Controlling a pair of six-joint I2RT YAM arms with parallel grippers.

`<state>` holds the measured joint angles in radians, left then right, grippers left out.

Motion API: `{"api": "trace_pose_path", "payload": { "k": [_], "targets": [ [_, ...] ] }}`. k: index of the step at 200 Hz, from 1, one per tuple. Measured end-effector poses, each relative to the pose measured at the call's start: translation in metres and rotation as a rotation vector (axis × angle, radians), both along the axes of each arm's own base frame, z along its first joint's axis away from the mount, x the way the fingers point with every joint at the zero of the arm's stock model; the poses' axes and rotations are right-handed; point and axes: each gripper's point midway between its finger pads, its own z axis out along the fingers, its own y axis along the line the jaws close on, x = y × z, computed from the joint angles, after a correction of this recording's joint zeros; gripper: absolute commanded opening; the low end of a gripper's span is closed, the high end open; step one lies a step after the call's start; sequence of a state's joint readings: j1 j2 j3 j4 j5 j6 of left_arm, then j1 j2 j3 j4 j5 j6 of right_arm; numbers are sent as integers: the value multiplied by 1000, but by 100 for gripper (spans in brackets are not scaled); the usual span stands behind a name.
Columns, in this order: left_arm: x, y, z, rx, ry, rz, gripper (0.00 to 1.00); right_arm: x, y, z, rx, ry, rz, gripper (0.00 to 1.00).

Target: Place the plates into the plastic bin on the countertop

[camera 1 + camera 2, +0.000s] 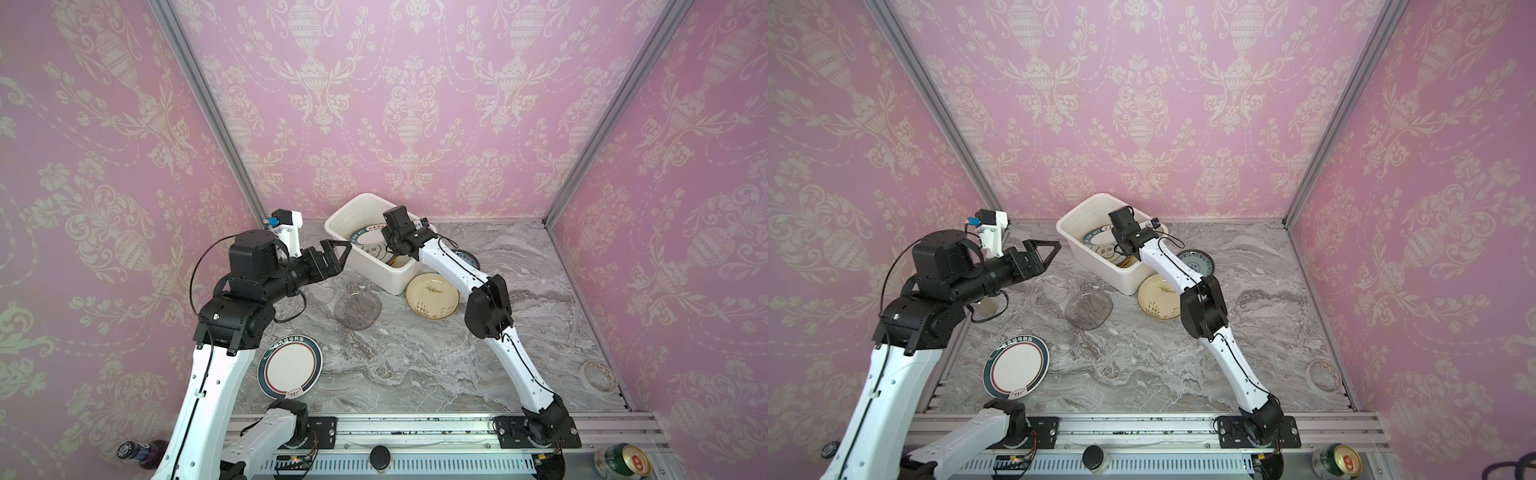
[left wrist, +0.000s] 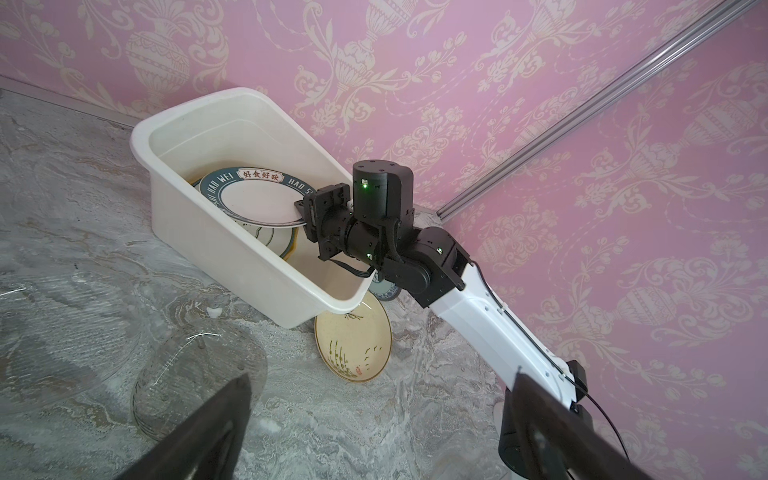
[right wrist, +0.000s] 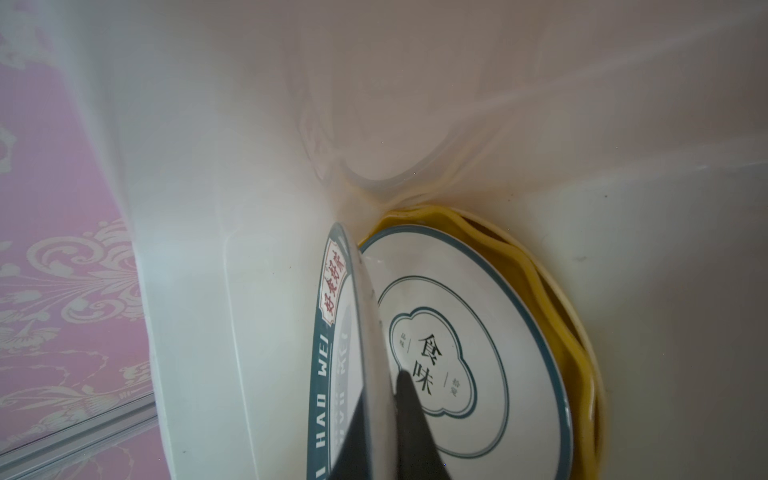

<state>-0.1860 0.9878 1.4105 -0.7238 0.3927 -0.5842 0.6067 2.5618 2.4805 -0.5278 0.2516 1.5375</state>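
My right gripper (image 3: pixel 380 399) is down inside the white plastic bin (image 1: pixel 374 272) (image 2: pixel 141 137), shut on the rim of a white dark-rimmed plate (image 3: pixel 365 316) (image 2: pixel 257 199) held tilted. Under it lie another white teal-rimmed plate (image 3: pixel 478 332) and a yellow scalloped plate (image 3: pixel 552 316). My left gripper (image 1: pixel 343 255) (image 2: pixel 382 376) hangs open and empty just left of the bin. On the countertop (image 1: pixel 415 365) lie a smoky glass plate (image 1: pixel 357 309), a cream plate (image 1: pixel 432 297), a blue patterned plate (image 1: pixel 1198 262) behind my right arm, and a white dark-rimmed plate (image 1: pixel 290 365) at front left.
A tape roll (image 1: pixel 598 374) lies at the right edge of the countertop. The aluminium rail (image 1: pixel 415 432) with both arm bases runs along the front, with a can (image 1: pixel 621 459) and a bottle (image 1: pixel 137 453) beyond it. Pink walls close the other three sides.
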Motion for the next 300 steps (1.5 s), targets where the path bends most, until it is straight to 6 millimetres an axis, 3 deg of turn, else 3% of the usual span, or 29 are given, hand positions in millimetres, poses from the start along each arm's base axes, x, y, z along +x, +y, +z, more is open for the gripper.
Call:
{"api": "trace_pose_path", "payload": {
  "k": [117,167,196,251,300],
  "targets": [
    [9,2,-7,5,8,21,99,8,8,-8,31,-20,4,24],
    [6,6,-8,11,0,40,99,6,7,-10,28,-8,0,52],
    [4,7,-5,8,-8,45,99,-1,1,-15,-10,39,3,60],
    [4,7,-3,-4,-11,49,99,-15,-5,-24,-46,116,21,68],
    [5,8,-5,-12,0,61,99,-20,3,-27,-25,141,71,70]
  ]
}}
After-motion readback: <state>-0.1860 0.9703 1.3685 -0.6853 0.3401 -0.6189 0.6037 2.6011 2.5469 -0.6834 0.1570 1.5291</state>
